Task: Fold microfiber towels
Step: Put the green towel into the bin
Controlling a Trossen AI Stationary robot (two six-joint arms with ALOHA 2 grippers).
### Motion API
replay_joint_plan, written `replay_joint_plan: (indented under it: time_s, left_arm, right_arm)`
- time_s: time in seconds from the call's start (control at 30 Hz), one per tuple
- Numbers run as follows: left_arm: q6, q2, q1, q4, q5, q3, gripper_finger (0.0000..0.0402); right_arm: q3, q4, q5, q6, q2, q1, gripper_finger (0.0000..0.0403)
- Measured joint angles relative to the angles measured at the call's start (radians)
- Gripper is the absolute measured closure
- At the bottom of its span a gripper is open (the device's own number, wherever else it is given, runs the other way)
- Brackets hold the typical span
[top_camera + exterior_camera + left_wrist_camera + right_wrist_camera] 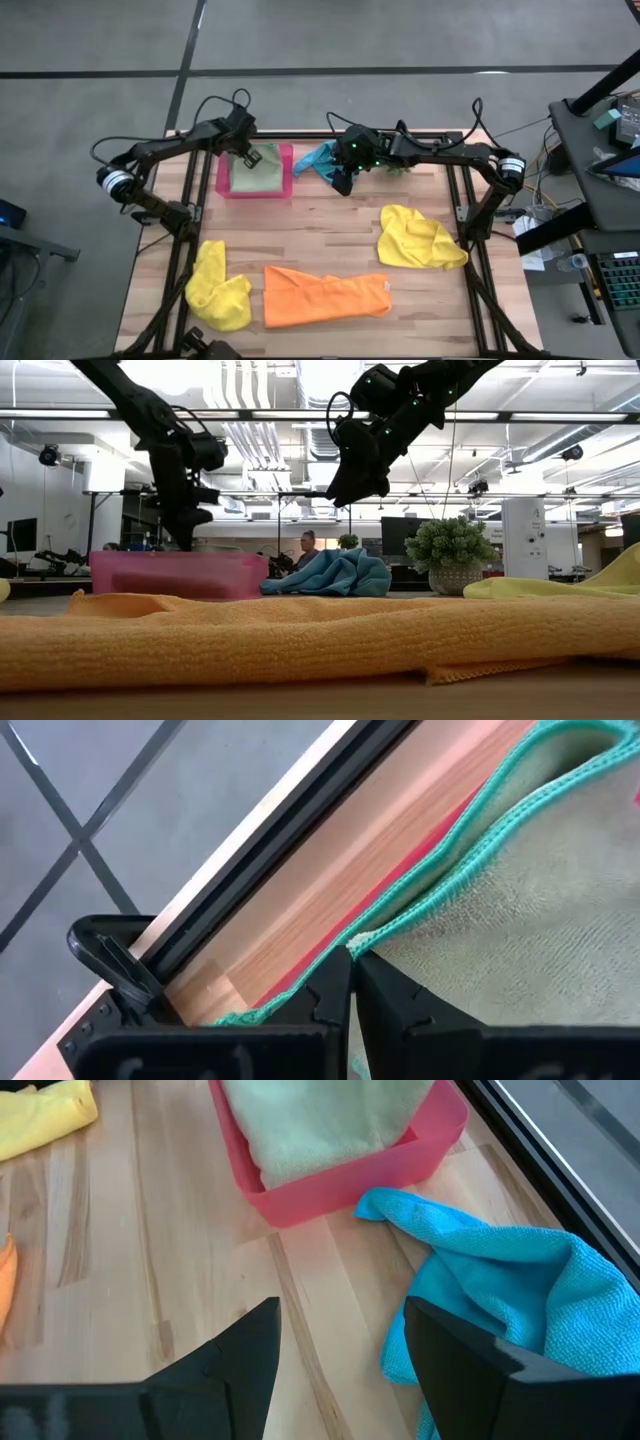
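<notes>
High view: left end effector (247,155) sits over the pink tray (286,172) at far left of the counter (330,235), fingers together on the edge of the light green towel (258,175) lying inside the tray. Right end effector (342,182) hangs just right of the tray, beside the turquoise towel (318,160), which is bunched on the counter at the far edge. Crumpled yellow towel (418,238) at right, second yellow towel (217,288) at near left, orange towel (325,295) spread flat near centre-front.

Low view: orange towel (300,640) fills the foreground. Behind it the tray (175,574) w/ left end effector (185,535) dipping in; turquoise towel (330,575) heaped to its right; right end effector (350,485) above it, not touching. Potted plant (450,555) and a seated person (308,550) farther back.

Left wrist view: fingers (330,1005) closed tight, pinching the teal-stitched hem of the green towel (520,910).

Right wrist view: fingers (250,1355) apart, nothing between them; turquoise towel (500,1280) beside, tray (350,1175) w/ green towel (320,1120) beyond.
</notes>
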Motion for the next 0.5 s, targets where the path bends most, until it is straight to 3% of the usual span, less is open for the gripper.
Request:
replay_joint_plan:
  time_s: [0.2,0.5]
  left_arm:
    - [0.000,0.002,0.000,0.000,-0.068,0.000,0.0387]
    - [-0.008,0.002,0.000,0.000,-0.069,0.000,0.0294]
  right_arm:
    - [0.000,0.000,0.000,0.005,0.000,0.000,0.0200]
    - [-0.001,0.000,0.000,0.009,0.000,0.000,0.0200]
